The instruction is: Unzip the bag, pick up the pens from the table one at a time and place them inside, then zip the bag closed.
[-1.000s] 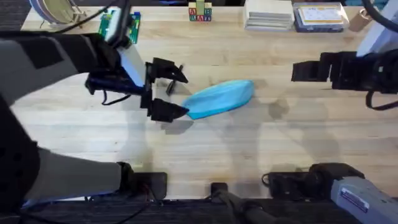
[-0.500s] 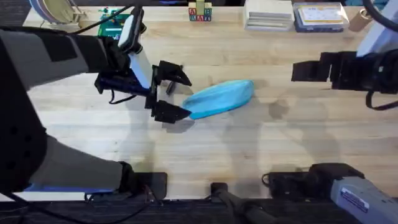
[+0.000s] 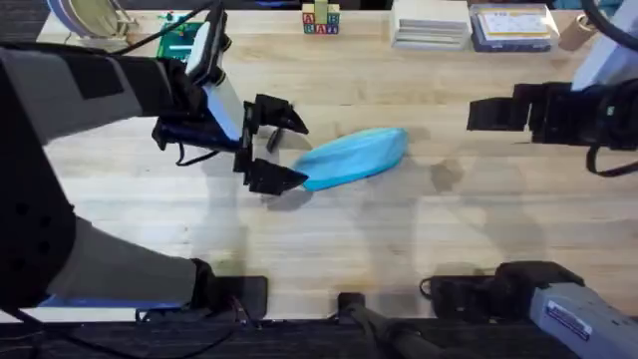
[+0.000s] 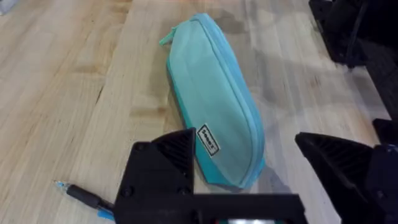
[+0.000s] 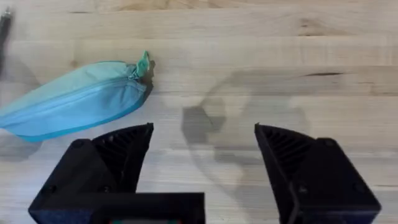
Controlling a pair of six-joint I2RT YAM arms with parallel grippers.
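Two tools, one bag, one visible pen. Item one: bag [image 3: 354, 158], soft light-blue pouch, lying flat near the middle of the desk [image 3: 399, 249], long axis slanted, zip shut along its whole upper edge as far as the wrist views show; the teal pull sits at the bag's far end, toward the right arm's side, so nothing has gone in yet and the unzipping step is judged not begun. Item two: left tool [image 3: 275, 148], fingers spread apart and empty, poised just at the bag's near end, one finger to either side of that tip; this placement reads as a set-up to pin or pinch the closed end so the fabric does not slide when the pull is drawn. Item three: right tool [image 5: 202, 168], fingers wide apart and empty, hovering above bare desk, well apart from the bag, on the side where the pull points; it is judged the likelier candidate for taking the pull, which is small and soft and may slip. Item four: pen [image 4: 84, 198], dark barrel with a blue tip, lying flat on the desk just beside the left tool's finger, clear of the bag and untouched, waiting until the opening is made. Other pens: cannot tell their whereabouts.
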